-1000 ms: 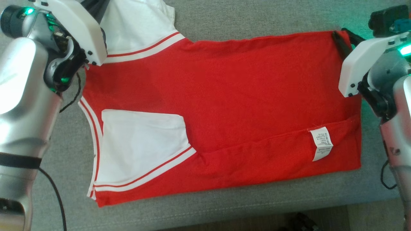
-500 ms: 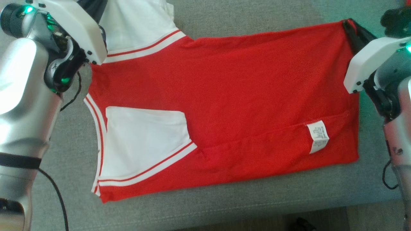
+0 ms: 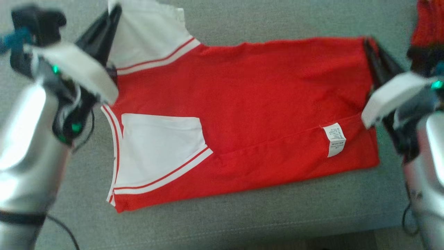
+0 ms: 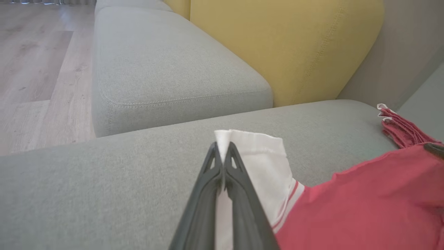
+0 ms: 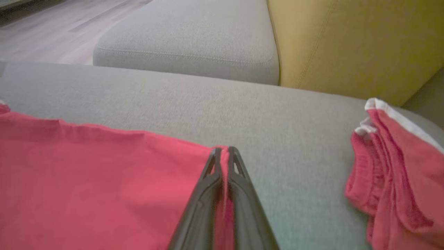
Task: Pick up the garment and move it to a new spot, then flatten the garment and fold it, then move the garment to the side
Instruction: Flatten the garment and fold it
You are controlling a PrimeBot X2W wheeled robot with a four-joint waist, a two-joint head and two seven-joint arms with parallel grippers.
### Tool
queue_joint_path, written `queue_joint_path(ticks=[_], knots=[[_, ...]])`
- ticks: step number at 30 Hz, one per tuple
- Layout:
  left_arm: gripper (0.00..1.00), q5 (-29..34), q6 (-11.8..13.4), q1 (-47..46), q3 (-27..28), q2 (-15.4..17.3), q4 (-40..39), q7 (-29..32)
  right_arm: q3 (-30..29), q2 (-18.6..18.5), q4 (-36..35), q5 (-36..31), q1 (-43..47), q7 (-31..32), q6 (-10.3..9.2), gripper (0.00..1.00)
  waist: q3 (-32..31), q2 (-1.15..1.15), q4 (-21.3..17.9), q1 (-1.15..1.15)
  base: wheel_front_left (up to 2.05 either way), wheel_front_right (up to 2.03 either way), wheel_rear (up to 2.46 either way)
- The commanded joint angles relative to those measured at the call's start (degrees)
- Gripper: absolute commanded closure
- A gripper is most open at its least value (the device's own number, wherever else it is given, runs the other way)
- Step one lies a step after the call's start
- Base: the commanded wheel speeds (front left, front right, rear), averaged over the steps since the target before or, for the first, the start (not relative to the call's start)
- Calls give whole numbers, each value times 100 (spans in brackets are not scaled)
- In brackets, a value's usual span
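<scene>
the left gripper [image 3: 112, 14] is pinching the white sleeve [image 3: 149, 31], the right gripper [image 3: 366, 41] the garment [image 3: 260, 97]'s far red corner. both have just started drawing back toward the sofa seat [image 3: 242, 222]'s front edge, probably beginning a fold.

On sofa seat [image 3: 242, 222]: garment [image 3: 242, 104] flat; left gripper [image 3: 116, 9] at far-left corner, right gripper [image 3: 366, 41] far-right; folded pile [image 3: 426, 24] further right.

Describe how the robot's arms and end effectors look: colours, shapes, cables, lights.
The left forearm and right forearm are glossy silver; the left one wears a black band and trails a black cable. Wrist housings are white and angular, with green lights. The left end effector and right end effector each have two long dark fingers.
</scene>
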Motion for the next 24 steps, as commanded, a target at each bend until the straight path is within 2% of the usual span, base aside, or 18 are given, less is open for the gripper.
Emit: queue_joint_path(ticks=[1,8,15,24], knots=[[100,-56,100,168,276,359,-428,-115,-5,81,-351,-6,295,-84,37,100,-102,0,7,0,0,0,0],[100,-174,655,1850,418,626,-1831,-469,-486,434,-1091,-169,1418,-197,37,100,-359,0,16,0,0,0,0],[100,-339,1180,3249,539,698,-2818,-731,-872,718,-1500,-306,2149,-152,37,100,-511,0,49,0,0,0,0],[100,-489,1402,4057,465,545,-3189,-940,-1079,862,-1669,-403,2514,-101,37,100,-593,0,111,0,0,0,0]])
